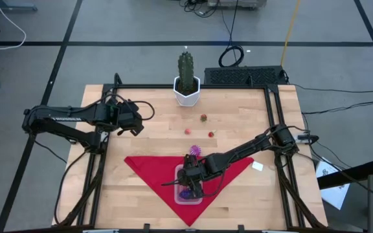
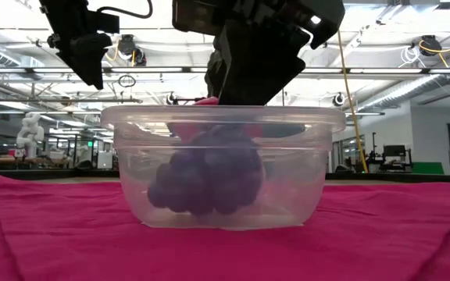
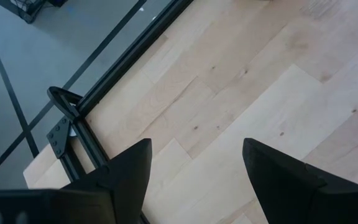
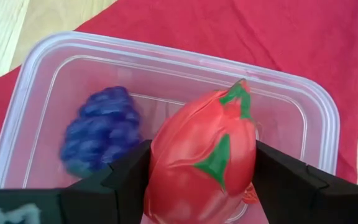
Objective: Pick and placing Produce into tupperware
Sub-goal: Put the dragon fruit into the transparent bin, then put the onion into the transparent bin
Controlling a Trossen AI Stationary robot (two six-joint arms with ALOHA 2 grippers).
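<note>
The tupperware, a clear rectangular container, sits on the red cloth. A dark purple grape bunch lies on its floor and shows through the wall in the low view. My right gripper hovers over the tupperware, shut on a red produce piece with green leaves. A purple-white striped piece lies at the cloth's far edge. Three small red pieces rest on the bare wood. My left gripper is open over the table's left part. My right gripper pinches the red produce piece between its two fingers, one on each of its long sides. The fingers come from above, pointing down into the tupperware's opening. The piece is lifted clear above the container floor, its green-tipped end pointing away from the wrist.
A tall green cactus in a white pot stands at the table's far edge. A small white card lies right of the cloth. Black frame rails run along the table's sides. Bare wood lies between my left gripper and the cloth.
</note>
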